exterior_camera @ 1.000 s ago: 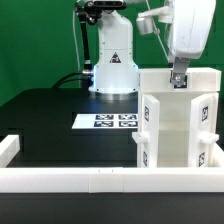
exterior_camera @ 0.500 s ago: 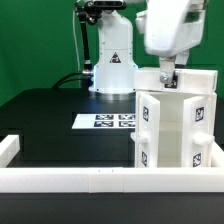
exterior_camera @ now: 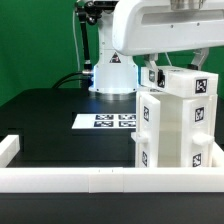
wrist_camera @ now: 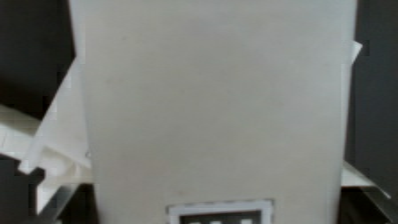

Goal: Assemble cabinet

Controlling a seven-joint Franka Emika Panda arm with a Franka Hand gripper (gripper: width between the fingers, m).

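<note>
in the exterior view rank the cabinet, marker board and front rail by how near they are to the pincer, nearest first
1. cabinet, directly under the pincer, on the exterior view's right.
2. front rail, long and low along the near edge.
3. marker board, flat on the black table, toward the exterior view's left of the cabinet, farthest away.

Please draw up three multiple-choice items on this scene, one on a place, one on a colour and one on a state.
1. Where does the flat white marker board lie?
A. on the black table
B. on top of the cabinet
C. on the rail

2. What colour is the large plastic cabinet?
A. black
B. white
C. green

3. How does the cabinet stand?
A. on its side
B. upside down in the air
C. upright behind the long low white rail

Answers: 1 A, it lies flat on the dark surface; 2 B, every panel is white; 3 C, its base sits behind the rail.
</note>
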